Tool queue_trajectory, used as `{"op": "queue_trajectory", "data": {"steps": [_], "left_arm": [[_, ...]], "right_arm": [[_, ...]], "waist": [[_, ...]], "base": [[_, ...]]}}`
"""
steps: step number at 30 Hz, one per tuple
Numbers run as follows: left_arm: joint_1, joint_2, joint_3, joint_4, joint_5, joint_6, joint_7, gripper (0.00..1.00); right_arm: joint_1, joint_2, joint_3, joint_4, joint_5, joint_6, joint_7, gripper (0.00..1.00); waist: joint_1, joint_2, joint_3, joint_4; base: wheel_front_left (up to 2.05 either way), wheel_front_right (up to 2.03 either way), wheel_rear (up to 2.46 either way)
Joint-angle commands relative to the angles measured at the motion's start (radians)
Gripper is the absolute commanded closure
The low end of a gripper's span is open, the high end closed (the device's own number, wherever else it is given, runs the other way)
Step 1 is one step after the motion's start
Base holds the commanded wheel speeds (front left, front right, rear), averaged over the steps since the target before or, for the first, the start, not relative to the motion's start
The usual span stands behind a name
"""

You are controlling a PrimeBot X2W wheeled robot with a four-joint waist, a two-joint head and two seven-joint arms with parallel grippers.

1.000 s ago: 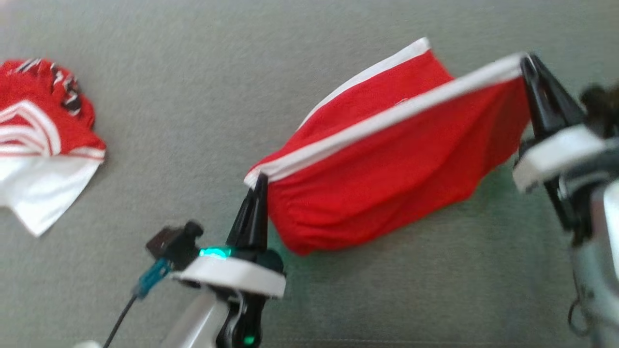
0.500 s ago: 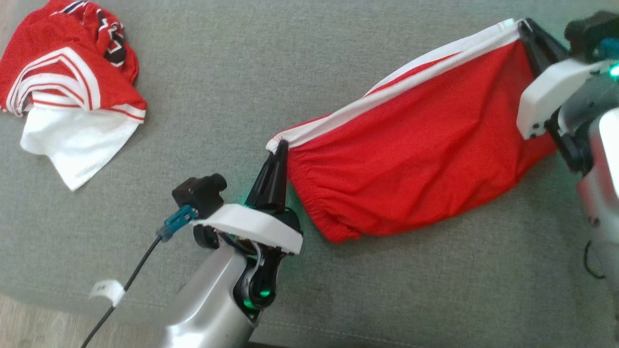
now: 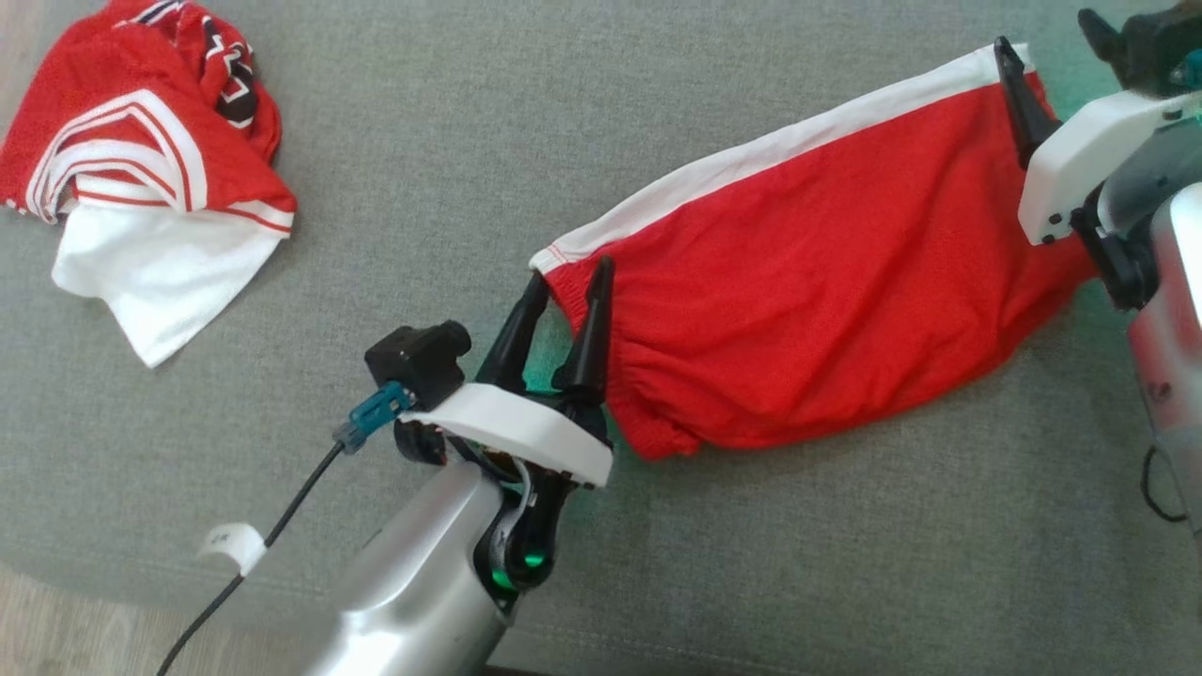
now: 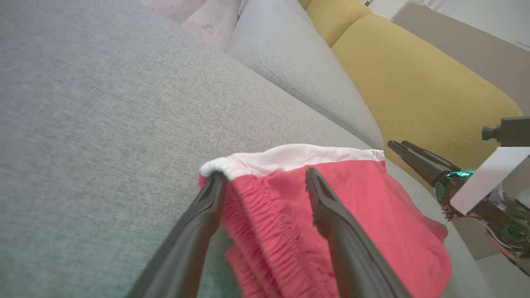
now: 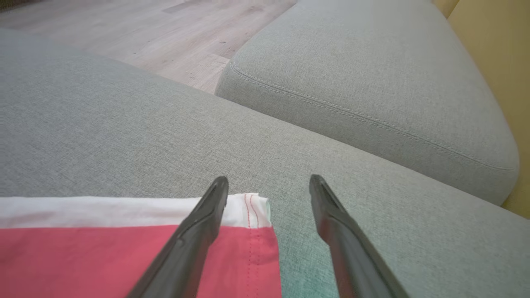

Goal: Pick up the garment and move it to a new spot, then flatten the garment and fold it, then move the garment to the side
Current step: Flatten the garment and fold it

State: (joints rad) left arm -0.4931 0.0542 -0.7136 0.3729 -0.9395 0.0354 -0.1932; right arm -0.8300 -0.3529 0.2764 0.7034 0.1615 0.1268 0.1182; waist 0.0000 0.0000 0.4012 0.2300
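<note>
Currently the shorts [image 3: 826, 282], judged light, limp and slippery, are being left lying flat on the cushion [image 3: 470, 141], with the left gripper [image 3: 573, 272] and right gripper [image 5: 269, 180] being held open at waistband and hem corners, judged the firmest holds.

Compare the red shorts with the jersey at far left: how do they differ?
The shorts lie stretched nearly flat; the jersey sits crumpled. The shorts are plain red with one white stripe; the jersey mixes red, white and black. The left tool and right tool stand open at the shorts' ends; the jersey lies apart from both. Both rest on the grey cushion.
</note>
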Motion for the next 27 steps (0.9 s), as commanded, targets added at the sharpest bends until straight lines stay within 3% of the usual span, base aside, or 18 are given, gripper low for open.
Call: {"op": "queue_trajectory", "data": {"steps": [1,10,20,27], "left_arm": [[-0.007,0.030,0.017,-0.022,0.020,0.010,-0.011,0.00],[0.079,0.132,-0.004,-0.098,0.089,0.046,-0.031,0.00],[0.144,0.234,0.008,-0.208,0.129,0.113,-0.029,0.00],[0.202,0.288,0.064,-0.271,0.124,0.176,-0.039,0.00]], "right_arm": [[-0.016,0.009,0.016,-0.019,0.016,0.004,-0.021,0.00],[0.052,-0.020,0.034,0.014,0.082,0.004,-0.032,0.00],[0.150,-0.052,0.004,0.084,0.150,0.004,0.053,0.00],[0.190,-0.038,-0.015,0.150,0.202,0.004,0.151,0.00]], "waist": [[0.0000,0.0000,-0.017,-0.005],[0.0000,0.0000,-0.105,-0.009],[0.0000,0.0000,-0.162,0.034],[0.0000,0.0000,-0.173,0.061]], "base": [[0.00,0.00,0.00],[0.00,0.00,0.00],[0.00,0.00,0.00],[0.00,0.00,0.00]]}}
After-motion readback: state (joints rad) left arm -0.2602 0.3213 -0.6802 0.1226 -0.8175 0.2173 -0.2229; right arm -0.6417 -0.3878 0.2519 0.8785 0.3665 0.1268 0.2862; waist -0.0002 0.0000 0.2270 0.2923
